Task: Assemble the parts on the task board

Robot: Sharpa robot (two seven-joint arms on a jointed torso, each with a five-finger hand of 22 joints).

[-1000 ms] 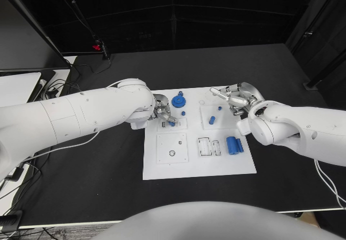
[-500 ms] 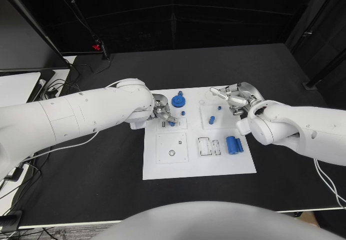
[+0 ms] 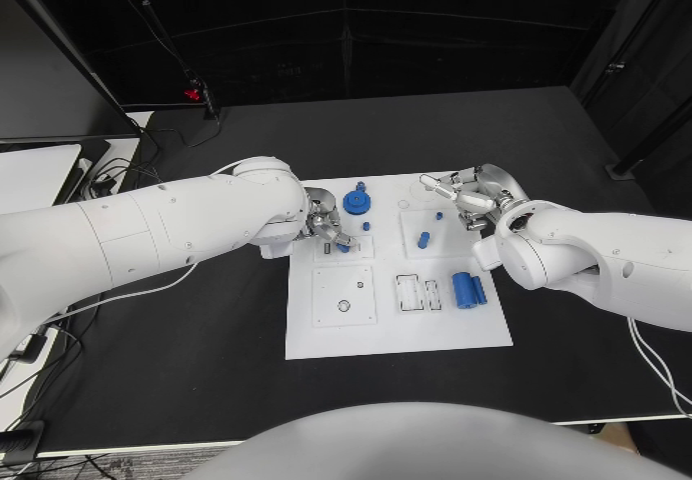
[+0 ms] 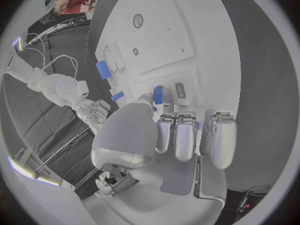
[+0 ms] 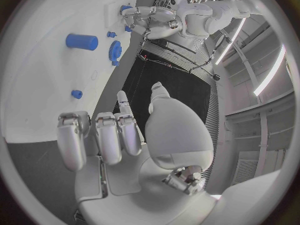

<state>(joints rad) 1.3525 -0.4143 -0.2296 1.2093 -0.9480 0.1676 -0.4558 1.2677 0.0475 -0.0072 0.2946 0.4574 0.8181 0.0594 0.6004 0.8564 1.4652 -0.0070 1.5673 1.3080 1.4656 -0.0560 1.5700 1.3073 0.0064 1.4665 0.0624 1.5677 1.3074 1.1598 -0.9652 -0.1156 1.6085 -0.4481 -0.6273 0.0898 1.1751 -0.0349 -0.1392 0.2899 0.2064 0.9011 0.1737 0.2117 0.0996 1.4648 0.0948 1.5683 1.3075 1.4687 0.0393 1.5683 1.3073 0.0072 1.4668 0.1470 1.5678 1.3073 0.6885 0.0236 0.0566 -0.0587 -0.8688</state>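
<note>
Left hand (image 3: pixel 323 222) seen over board (image 3: pixel 389 335) upper left; small blue piece (image 4: pixel 158 95) pinched at fingertips (image 4: pixel 164 101), pressed against board. Right hand (image 3: pixel 470 197) held over board upper right, fingers (image 5: pixel 106 135) curled, nothing gripped. Blue gear (image 3: pixel 356 205) noted just beyond left fingers; blue cylinder (image 3: pixel 466 289) well in front of right fingers.

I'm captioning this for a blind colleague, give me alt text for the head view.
Two white robot arms reach over a white task board on a black table. The left hand holds a small blue part; the right hand hovers open near the board's far right.
</note>
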